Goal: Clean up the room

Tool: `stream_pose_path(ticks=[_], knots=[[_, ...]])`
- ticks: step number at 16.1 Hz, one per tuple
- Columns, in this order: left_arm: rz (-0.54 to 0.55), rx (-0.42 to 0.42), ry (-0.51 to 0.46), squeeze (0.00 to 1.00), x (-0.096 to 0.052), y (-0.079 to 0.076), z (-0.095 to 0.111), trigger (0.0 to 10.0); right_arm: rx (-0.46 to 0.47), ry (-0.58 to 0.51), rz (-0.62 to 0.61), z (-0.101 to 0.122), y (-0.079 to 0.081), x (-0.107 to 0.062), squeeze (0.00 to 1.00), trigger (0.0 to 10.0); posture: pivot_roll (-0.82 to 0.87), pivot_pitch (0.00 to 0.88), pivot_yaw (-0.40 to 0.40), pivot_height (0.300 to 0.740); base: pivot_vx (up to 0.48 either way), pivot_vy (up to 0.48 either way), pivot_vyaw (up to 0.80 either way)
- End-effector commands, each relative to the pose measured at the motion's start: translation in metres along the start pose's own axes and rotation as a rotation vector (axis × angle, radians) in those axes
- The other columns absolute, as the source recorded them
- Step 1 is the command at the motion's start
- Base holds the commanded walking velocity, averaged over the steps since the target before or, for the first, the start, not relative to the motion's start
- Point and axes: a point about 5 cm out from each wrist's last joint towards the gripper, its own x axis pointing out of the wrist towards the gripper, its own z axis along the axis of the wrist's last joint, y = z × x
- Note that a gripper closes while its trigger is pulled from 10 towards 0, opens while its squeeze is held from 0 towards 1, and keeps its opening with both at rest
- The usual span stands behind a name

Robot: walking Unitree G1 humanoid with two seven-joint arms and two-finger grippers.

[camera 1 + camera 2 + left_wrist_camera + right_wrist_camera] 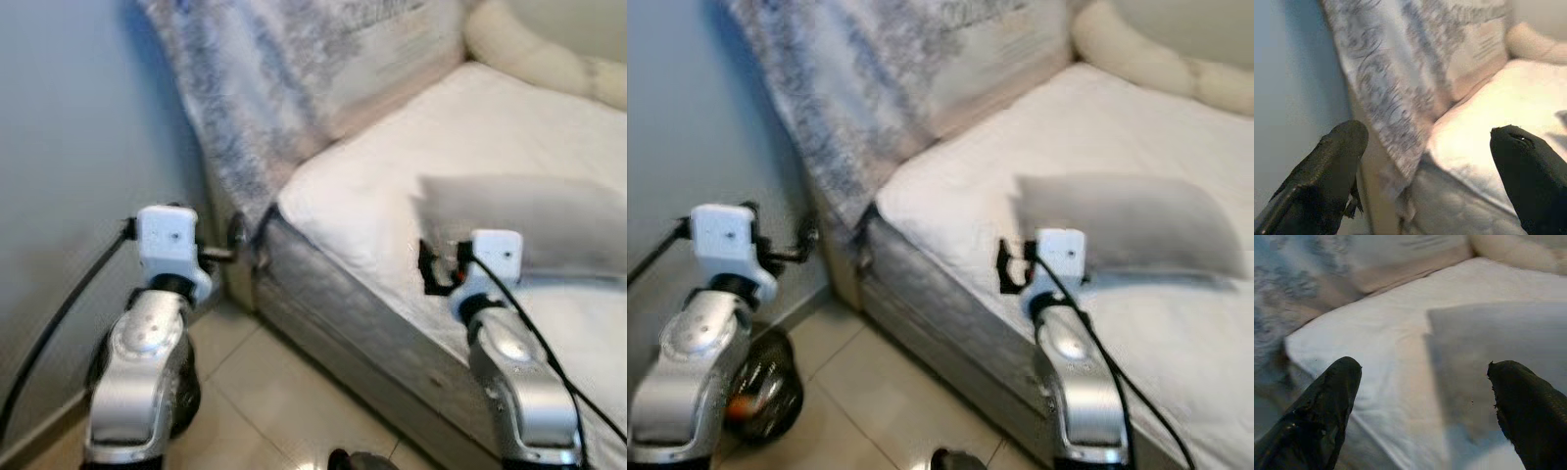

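A grey pillow lies on the white mattress of a bed. My right gripper hovers over the mattress's near edge, just short of the pillow's left end, open and holding nothing. In the right wrist view the pillow sits ahead between the spread fingers. My left gripper is open and empty in the gap between the blue-grey wall and the bed's head corner. A grey-patterned blanket hangs over the headboard in front of it.
A cream bolster cushion lies along the far side of the bed. The quilted grey mattress side drops to a tiled floor. A dark round object sits on the floor by the wall, under my left arm.
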Motion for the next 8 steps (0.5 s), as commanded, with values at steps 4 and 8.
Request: stream_pose_path(ticks=[4, 8], knots=[[0.010, 0.006, 0.004, 0.00, 0.0001, 0.0052, 0.0015, 10.0, 0.012, -0.002, 0.007, 0.0020, 0.0032, 0.0004, 0.00, 10.0, 0.00, 0.015, -0.014, 0.740, 0.000, 0.000, -0.80], [0.007, 0.002, 0.003, 0.00, 0.0019, 0.0051, 0.0022, 10.0, 0.012, -0.008, 0.005, 0.0037, 0.0035, 0.0025, 0.00, 10.0, -0.01, 0.019, -0.009, 0.740, 0.000, 0.000, -0.80]])
